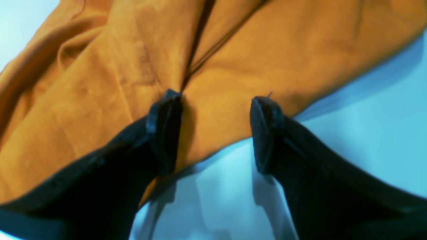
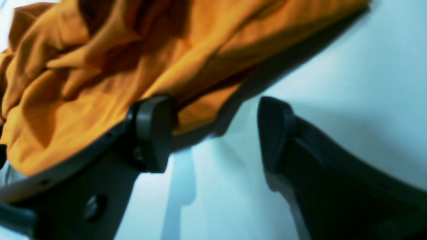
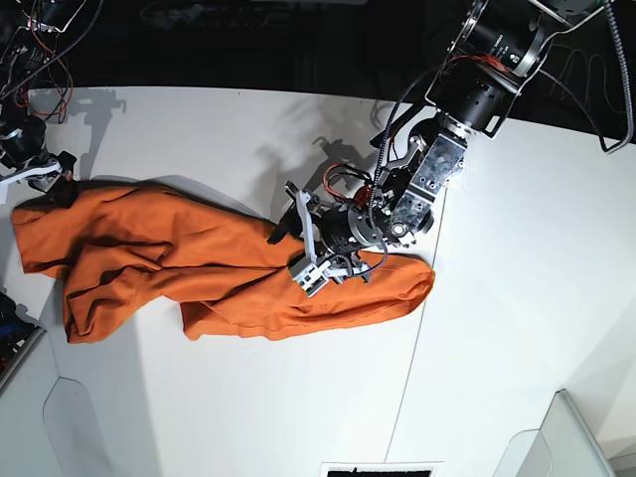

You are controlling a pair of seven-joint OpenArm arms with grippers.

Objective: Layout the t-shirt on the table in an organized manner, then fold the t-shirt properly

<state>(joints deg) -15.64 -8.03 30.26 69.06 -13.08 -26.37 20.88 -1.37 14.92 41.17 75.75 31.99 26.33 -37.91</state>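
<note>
Left wrist view gives me the left gripper (image 1: 217, 130) with its two dark pads standing apart, nothing clamped between them. One fingertip (image 1: 165, 128) rests against a fold of the t-shirt (image 1: 110, 83), the other sits at the cloth's edge over the bare table (image 1: 367, 133). In the right wrist view, the right gripper (image 2: 213, 133) is spread wide too, and I see white tabletop and a bit of cloth in the gap; the orange fabric lies bunched and creased just behind the nearer finger (image 2: 151, 133).

From the base view I see the left gripper (image 3: 318, 248) low over the t-shirt (image 3: 199, 268), near its end closer to the table's middle, the arm reaching in from the upper right corner. The shirt lies as a long, rumpled strip across the left half of the table (image 3: 497, 348), rolled and folded on itself rather than flat. Its far end reaches the left edge, where only a small part of the right arm shows. A thin dark seam (image 3: 422, 328) runs down the tabletop just past the shirt's near end.
</note>
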